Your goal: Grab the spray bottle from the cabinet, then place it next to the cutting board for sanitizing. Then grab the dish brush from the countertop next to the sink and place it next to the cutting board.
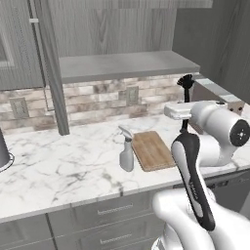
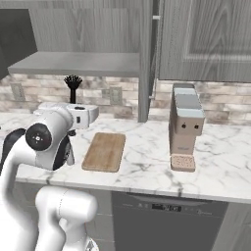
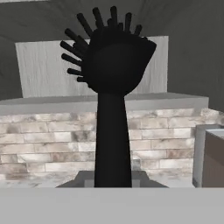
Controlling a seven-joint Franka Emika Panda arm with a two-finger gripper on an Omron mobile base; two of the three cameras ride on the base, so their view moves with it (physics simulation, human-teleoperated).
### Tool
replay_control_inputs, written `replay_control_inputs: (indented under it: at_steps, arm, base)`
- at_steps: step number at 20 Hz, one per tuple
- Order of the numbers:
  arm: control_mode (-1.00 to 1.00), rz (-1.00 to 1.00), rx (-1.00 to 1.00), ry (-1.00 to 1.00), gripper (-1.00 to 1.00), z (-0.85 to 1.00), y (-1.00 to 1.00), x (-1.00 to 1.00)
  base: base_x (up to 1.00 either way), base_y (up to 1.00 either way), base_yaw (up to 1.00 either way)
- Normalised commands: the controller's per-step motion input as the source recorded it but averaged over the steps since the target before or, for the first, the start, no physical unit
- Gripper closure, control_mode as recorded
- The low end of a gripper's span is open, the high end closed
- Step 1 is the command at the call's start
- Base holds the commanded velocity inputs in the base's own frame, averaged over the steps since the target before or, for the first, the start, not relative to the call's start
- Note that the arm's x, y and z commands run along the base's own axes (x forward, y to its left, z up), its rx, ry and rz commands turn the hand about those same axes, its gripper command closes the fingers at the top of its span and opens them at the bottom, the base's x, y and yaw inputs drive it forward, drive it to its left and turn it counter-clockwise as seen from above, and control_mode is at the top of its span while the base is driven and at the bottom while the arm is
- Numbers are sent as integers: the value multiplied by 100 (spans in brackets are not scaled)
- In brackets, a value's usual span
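The left base view shows the spray bottle (image 1: 126, 155) standing on the desk (image 1: 58, 166) just beside the cutting board (image 1: 153, 150). The hand view shows the fingers pinching the dish brush (image 3: 112, 87), upright, head above them, off the desk.

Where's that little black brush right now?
The dish brush stands upright in the end effector, above the countertop, right of the cutting board.
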Motion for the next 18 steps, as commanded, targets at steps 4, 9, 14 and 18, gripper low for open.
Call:
replay_control_inputs:
  at_steps: [4,9,14,18]
  arm:
    - [-100,-9,-31,20,100,-51,16,45]
    - [-100,-12,-30,23,100,-39,4,50]
    - [-100,-7,-19,42,100,-25,0,59]
    - [-100,0,-9,42,100,-33,-8,51]
  base:
    - [0,0,0]
    - [0,0,0]
    - [0,0,0]
    - [0,0,0]
